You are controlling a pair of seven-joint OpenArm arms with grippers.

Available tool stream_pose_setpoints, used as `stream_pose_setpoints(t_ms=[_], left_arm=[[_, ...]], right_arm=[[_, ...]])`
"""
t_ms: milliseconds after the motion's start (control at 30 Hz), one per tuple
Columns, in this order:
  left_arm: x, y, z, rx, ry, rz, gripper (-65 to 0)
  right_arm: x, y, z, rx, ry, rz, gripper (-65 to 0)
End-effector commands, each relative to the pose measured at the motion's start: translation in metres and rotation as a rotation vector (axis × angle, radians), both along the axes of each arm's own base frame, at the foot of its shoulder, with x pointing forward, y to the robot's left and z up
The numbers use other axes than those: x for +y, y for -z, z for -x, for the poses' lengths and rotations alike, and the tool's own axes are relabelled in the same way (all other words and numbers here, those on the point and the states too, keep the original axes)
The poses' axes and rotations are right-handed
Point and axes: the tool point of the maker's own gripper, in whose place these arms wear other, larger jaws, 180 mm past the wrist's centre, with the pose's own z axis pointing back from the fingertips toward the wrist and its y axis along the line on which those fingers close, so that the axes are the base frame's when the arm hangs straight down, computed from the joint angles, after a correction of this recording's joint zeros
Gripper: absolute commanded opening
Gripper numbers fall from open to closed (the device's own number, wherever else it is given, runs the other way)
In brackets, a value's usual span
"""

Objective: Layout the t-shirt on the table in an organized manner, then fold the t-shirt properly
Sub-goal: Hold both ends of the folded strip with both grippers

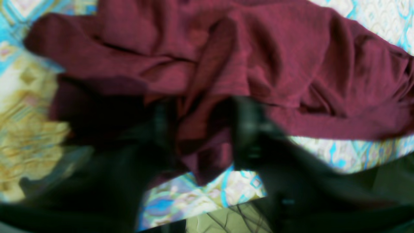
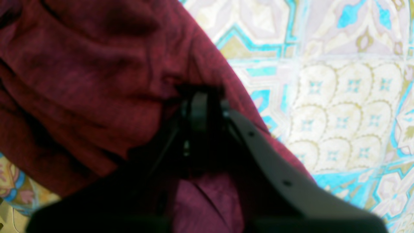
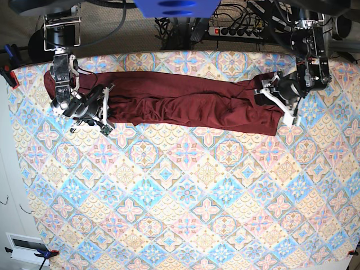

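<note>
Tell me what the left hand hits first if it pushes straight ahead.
Most likely the bunched dark maroon knit t-shirt: cloth already sits between the left hand fingers, though blur hides contact.

A power strip (image 3: 239,31) with tangled black cables (image 3: 247,17) lies beyond the far edge. Red-handled clamps (image 3: 9,73) grip the left side, another (image 3: 42,254) sits near the lower left corner.

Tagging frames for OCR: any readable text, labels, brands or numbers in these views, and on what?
None readable.
t-shirt: plain maroon, no print or tag showing.
table: cloth has only a tile pattern, no lettering.
left gripper and right gripper: dark, blurred, no markings legible.
power strip at the top edge of the base view: too small to read.
</note>
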Motion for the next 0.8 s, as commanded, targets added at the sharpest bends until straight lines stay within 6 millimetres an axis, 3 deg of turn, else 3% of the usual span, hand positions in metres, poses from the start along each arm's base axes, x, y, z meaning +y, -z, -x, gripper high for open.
stream_pose_setpoints(t_ms=[0, 67, 100, 300, 433, 667, 767], left_arm=[[-0.001, -0.008, -0.007, -0.036, 0.009, -0.001, -53.7], [0.000, -0.009, -0.007, -0.038, 0.007, -0.002, -63.4], [0.001, -0.009, -0.008, -0.040, 0.005, -0.002, -65.0], [0.026, -0.036, -0.024, -0.132, -0.059, -0.034, -65.0], [0.055, -0.051, -0.033, -0.181, -0.144, -0.063, -65.0], [0.059, -0.067, -0.054, -0.241, -0.154, -0.065, -65.0], [0.064, -0.065, -0.062, -0.238, -0.170, -0.074, -65.0]], right_arm=[[-0.019, 0.020, 0.024, 0.101, 0.009, 0.111, -60.8], [-0.019, 0.019, 0.024, 0.099, 0.009, 0.111, -60.8], [-0.019, 0.019, 0.024, 0.100, 0.009, 0.112, -60.8], [-0.019, 0.019, 0.024, 0.100, 0.009, 0.112, -60.8], [-0.019, 0.019, 0.024, 0.100, 0.009, 0.112, -60.8], [-0.019, 0.019, 0.024, 0.100, 0.009, 0.112, -60.8], [-0.019, 0.019, 0.024, 0.100, 0.009, 0.112, -60.8]])
